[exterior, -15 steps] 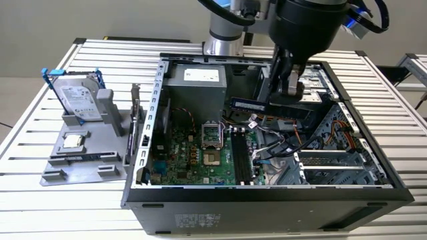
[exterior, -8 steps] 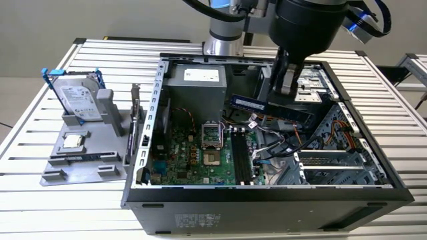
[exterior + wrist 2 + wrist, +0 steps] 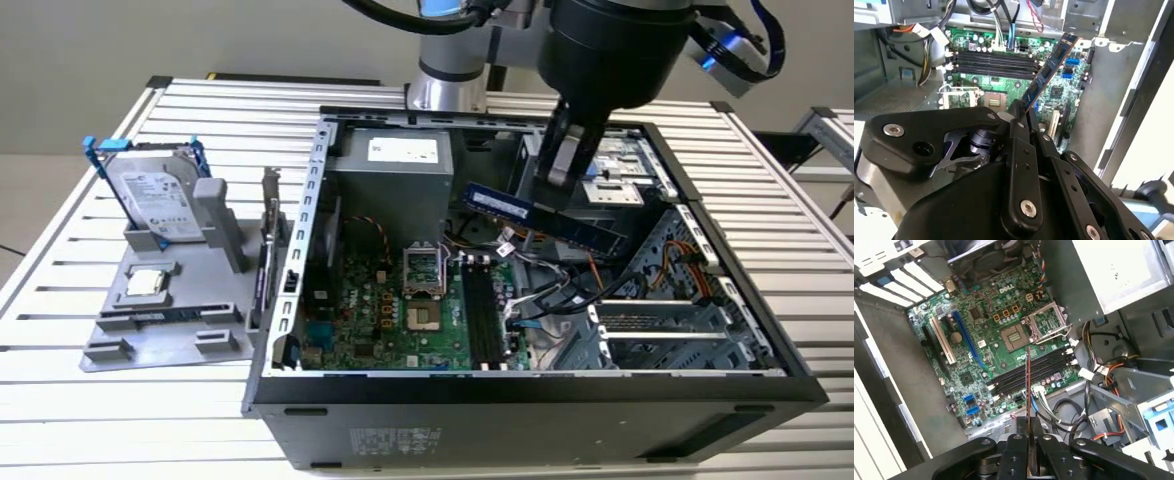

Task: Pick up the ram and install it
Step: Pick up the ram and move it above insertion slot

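My gripper hangs over the open computer case, shut on the ram. The ram is a long dark stick with black chips, tilted and lifted above the motherboard. In the second wrist view the ram juts out from between the black fingers, over the green motherboard. In the first wrist view the ram shows edge-on, crossing above the row of black memory slots. The gripper clamps its middle. The slots lie in the case floor, below the ram.
A silver hard drive in a blue frame stands on a grey holder at the exterior view's left, outside the case. Inside the case are a grey power supply, the processor socket, loose cables and drive bays.
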`<state>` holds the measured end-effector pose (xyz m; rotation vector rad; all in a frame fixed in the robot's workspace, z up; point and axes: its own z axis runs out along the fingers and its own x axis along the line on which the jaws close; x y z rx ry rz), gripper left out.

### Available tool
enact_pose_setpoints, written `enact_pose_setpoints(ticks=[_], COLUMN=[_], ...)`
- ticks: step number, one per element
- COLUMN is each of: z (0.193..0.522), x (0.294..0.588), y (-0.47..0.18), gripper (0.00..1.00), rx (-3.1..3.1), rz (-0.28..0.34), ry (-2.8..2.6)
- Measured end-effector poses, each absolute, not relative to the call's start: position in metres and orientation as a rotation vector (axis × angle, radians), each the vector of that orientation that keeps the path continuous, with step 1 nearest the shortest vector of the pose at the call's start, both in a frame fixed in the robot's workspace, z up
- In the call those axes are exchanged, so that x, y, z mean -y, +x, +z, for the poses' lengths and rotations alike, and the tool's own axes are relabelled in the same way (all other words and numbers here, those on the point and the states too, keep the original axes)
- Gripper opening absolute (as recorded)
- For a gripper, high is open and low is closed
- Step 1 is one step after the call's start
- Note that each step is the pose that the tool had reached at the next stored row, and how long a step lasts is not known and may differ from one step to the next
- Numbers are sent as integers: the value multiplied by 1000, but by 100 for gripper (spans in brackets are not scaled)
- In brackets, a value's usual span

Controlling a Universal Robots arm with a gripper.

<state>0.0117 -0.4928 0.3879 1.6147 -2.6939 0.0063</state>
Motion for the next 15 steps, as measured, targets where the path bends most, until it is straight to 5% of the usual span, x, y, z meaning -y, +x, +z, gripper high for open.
enact_pose_setpoints(ticks=[15], z=[388], x=[493], y=[12], gripper=[0], rx=[2875], rz=[6], ry=[1263])
